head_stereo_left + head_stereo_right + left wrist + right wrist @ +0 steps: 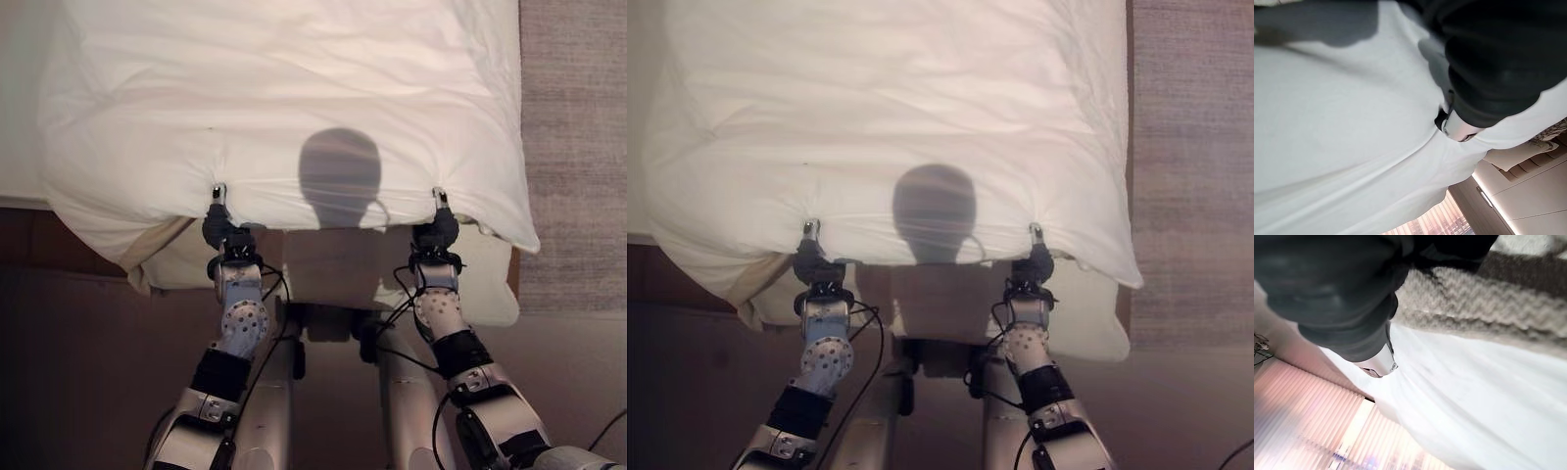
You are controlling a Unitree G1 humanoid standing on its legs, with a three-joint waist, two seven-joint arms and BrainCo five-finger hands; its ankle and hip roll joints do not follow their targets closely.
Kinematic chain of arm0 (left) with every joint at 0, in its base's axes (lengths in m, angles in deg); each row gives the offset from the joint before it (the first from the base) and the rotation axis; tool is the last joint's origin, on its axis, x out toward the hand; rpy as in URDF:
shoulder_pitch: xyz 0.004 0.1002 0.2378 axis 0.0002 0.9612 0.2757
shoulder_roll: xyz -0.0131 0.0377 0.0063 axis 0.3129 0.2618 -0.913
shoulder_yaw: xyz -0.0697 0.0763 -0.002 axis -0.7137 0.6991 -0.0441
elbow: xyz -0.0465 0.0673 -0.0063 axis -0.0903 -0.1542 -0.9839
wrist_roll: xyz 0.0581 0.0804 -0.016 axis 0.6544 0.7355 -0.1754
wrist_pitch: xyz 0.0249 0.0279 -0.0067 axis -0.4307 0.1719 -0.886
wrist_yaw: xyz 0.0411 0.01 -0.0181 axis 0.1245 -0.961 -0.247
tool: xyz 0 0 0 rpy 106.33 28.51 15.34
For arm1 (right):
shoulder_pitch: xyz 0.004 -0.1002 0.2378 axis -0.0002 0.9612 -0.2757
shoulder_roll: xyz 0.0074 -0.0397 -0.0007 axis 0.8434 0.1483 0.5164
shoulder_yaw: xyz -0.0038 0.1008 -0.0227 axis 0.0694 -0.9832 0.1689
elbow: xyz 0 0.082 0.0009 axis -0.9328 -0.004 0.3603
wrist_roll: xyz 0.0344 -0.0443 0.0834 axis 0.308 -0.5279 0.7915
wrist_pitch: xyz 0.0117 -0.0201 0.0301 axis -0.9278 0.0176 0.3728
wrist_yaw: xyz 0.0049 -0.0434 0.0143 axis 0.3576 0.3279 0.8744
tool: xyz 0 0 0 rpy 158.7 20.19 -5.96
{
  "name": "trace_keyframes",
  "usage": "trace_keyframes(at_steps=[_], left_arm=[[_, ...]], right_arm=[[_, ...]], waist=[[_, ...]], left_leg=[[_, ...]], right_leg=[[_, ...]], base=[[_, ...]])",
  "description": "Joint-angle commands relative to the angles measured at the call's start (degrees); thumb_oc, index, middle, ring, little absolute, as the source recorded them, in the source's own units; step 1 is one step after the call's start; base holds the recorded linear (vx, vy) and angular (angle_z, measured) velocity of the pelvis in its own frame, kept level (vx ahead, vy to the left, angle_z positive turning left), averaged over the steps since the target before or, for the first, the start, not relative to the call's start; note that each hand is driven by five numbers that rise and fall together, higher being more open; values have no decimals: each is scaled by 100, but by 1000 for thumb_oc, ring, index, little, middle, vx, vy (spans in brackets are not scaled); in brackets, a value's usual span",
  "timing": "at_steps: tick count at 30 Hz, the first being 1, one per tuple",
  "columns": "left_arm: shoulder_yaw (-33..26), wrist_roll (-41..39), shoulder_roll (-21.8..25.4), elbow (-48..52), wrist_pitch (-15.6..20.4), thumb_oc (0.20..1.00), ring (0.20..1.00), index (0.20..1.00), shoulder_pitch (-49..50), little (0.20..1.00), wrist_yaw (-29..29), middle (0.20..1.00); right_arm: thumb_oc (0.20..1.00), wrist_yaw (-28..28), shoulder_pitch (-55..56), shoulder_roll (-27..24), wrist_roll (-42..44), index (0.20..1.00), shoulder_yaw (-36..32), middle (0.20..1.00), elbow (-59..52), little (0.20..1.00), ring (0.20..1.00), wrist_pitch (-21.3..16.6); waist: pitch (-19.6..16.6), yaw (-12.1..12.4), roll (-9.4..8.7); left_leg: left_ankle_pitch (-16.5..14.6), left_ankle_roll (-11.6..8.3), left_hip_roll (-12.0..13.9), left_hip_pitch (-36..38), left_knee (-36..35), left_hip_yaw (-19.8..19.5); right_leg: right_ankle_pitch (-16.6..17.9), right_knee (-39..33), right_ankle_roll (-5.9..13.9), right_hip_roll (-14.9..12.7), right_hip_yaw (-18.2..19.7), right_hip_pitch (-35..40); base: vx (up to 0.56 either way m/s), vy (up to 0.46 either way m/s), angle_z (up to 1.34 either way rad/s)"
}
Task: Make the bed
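White duvet (294, 108) covers the bed, its near edge overhanging the mattress (333, 264). Grey carpet (578, 147) lies to the right. Left hand (219, 220) and right hand (438, 223) each meet that near edge, well apart; fingers pinch the cloth, both gripping it.

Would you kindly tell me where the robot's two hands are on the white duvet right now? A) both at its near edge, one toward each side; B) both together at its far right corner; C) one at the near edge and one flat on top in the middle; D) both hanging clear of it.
A: the left hand and right hand both meet the near edge of the white duvet, set apart toward either side.
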Motion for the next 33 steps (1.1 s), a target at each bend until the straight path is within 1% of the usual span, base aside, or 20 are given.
trace_keyframes(at_steps=[1, 3, 6, 9, 10, 11, 12, 14, 15, 16, 17, 18, 19, 20, 22, 23, 24, 25, 29, 33], left_arm=[[-962, 228, 85, -191, 595, 200, 200, 200, 49, 200, -270, 200], [-948, 143, -22, -169, 565, 200, 200, 200, 205, 200, -414, 200], [-973, 69, -98, -109, 570, 200, 200, 200, 309, 200, -463, 200], [-1009, 228, -15, 216, 610, 200, 200, 200, 470, 200, -437, 200], [-1009, 230, -13, 220, 610, 200, 200, 200, 469, 200, -434, 200], [-1010, 259, 21, 242, 692, 200, 200, 200, 435, 200, -423, 200], [-1010, 301, 92, 228, 769, 200, 200, 200, 395, 200, -384, 200], [-993, 317, 113, 223, 785, 200, 200, 200, 378, 200, -381, 200], [-992, 317, 113, 222, 785, 200, 200, 200, 378, 200, -381, 200], [-963, 278, 145, 202, 799, 200, 200, 200, 381, 200, -438, 200], [-908, 238, 182, 155, 830, 200, 200, 200, 364, 200, -486, 200], [-761, 259, 262, 218, 800, 200, 200, 200, 296, 200, -575, 200], [-761, 256, 268, 216, 800, 200, 200, 200, 290, 200, -578, 200], [-833, 218, 322, 176, 763, 200, 200, 200, 439, 200, -630, 200], [-1042, 463, 461, 212, 713, 200, 200, 200, 687, 200, -599, 200], [-1092, 549, 515, 355, 626, 200, 200, 200, 888, 200, -619, 200], [-1165, 620, 557, 400, 552, 200, 200, 200, 1011, 200, -622, 200], [-1167, 619, 558, 401, 551, 200, 200, 200, 1012, 200, -623, 200], [-1180, 714, 492, 574, 389, 200, 200, 200, 1131, 200, -602, 200], [-1030, 834, 423, 554, 270, 200, 200, 200, 1148, 200, -496, 200]], right_arm=[[200, 173, 813, -766, -105, 200, -1071, 200, -338, 200, 200, -965], [200, 227, 945, -847, -232, 200, -1095, 200, -417, 200, 200, -936], [200, 269, 1033, -832, -372, 200, -1049, 200, -481, 200, 200, -886], [200, 270, 1117, -793, -441, 200, -877, 200, -525, 200, 200, -876], [200, 269, 1113, -790, -441, 200, -877, 200, -524, 200, 200, -878], [200, 271, 1110, -770, -400, 200, -867, 200, -466, 200, 200, -911], [200, 296, 1143, -720, -329, 200, -847, 200, -353, 200, 200, -921], [200, 283, 1135, -685, -241, 200, -872, 200, -327, 200, 200, -943], [200, 281, 1134, -685, -239, 200, -872, 200, -326, 200, 200, -943], [200, 285, 1188, -727, -250, 200, -834, 200, -314, 200, 200, -862], [200, 322, 1234, -773, -360, 200, -823, 200, -297, 200, 200, -807], [200, 396, 1352, -738, -373, 200, -870, 200, -291, 200, 200, -730], [200, 402, 1348, -732, -378, 200, -873, 200, -296, 200, 200, -729], [200, 448, 1359, -686, -449, 200, -865, 200, -165, 200, 200, -703], [200, 486, 1392, -614, -558, 200, -835, 200, -270, 200, 200, -542], [200, 467, 1440, -577, -681, 200, -784, 200, -327, 200, 200, -443], [200, 375, 1532, -527, -671, 200, -719, 200, -332, 200, 200, -370], [200, 372, 1532, -527, -668, 200, -718, 200, -331, 200, 200, -370], [200, 298, 1522, -547, -639, 200, -556, 200, -342, 200, 200, -309], [200, 268, 1557, -526, -583, 200, -410, 200, -471, 200, 200, -357]], waist=[[-817, -179, 347], [-663, -118, 314], [-660, -90, 226], [-585, -41, -21], [-585, -41, -27], [-565, -31, -60], [-593, -17, -60], [-615, 1, -31], [-620, 3, -30], [-588, -17, 1], [-589, -72, -29], [-552, -137, -31], [-581, -156, -36], [-670, -163, 6], [-778, -59, 94], [-840, -10, 96], [-906, -5, 74], [-917, -13, 60], [-917, 61, -6], [-797, 36, -25]], left_leg=[[-113, -271, -96, -93, 159, 21], [349, -700, -110, -239, 768, -56], [345, -733, -57, -200, 883, -201], [129, -497, 737, 338, 267, -843], [174, -501, 738, 345, 221, -842], [427, -541, 986, 524, -252, -1100], [687, -597, 1470, 797, -1056, -1339], [786, -629, 1549, 867, -1271, -1385], [793, -629, 1551, 863, -1277, -1384], [469, -633, 1329, 817, -899, -1172], [26, -568, 1043, 614, -507, -966], [-451, -553, 546, 195, 635, -617], [-440, -532, 513, 107, 694, -628], [-827, -368, 360, 123, 909, -567], [-1155, -181, 98, 18, 1433, -286], [-1194, -72, 50, -52, 1576, -190], [-1155, 79, -120, -11, 1443, -111], [-1130, 83, -138, -25, 1428, -105], [-837, 197, -454, 367, 589, 99], [-592, 232, -591, 683, -62, 135]], right_leg=[[759, -1002, 328, 109, 72, 509], [697, -1045, 257, 61, 2, 755], [702, -1028, 229, 57, -13, 822], [595, -811, 256, 196, 312, 748], [625, -828, 250, 196, 312, 742], [626, -770, 286, 209, 380, 711], [597, -751, 415, 139, 513, 681], [699, -865, 514, 62, 615, 674], [707, -873, 514, 64, 615, 671], [912, -1007, 715, -211, 668, 739], [1327, -1351, 978, -602, 741, 879], [1905, -2029, 1091, -1045, 777, 1248], [1963, -2082, 1111, -1072, 767, 1225], [2489, -2458, 1138, -1373, 757, 1400], [3323, -3165, 1132, -1776, 488, 1663], [3208, -3279, 1044, -1781, 227, 1717], [2475, -2819, 842, -1384, 341, 1786], [2466, -2788, 843, -1404, 353, 1750], [1384, -1844, 538, -250, 174, 1358], [863, -900, 380, 572, 299, 1048]], base=[[22, -100, 1], [-6, -82, 3], [15, -24, 13], [22, 63, 3], [-15, 118, -16], [16, 311, -19], [14, 311, -19], [-5, 320, -14], [-36, 563, -10], [-58, 623, -15], [-28, 1050, -17], [-13, 708, 19], [87, 716, 80], [100, 532, 109], [149, 738, 22], [90, 818, -61], [23, 550, -47], [7, 507, -19], [-43, 329, -31], [-53, 182, -25]])
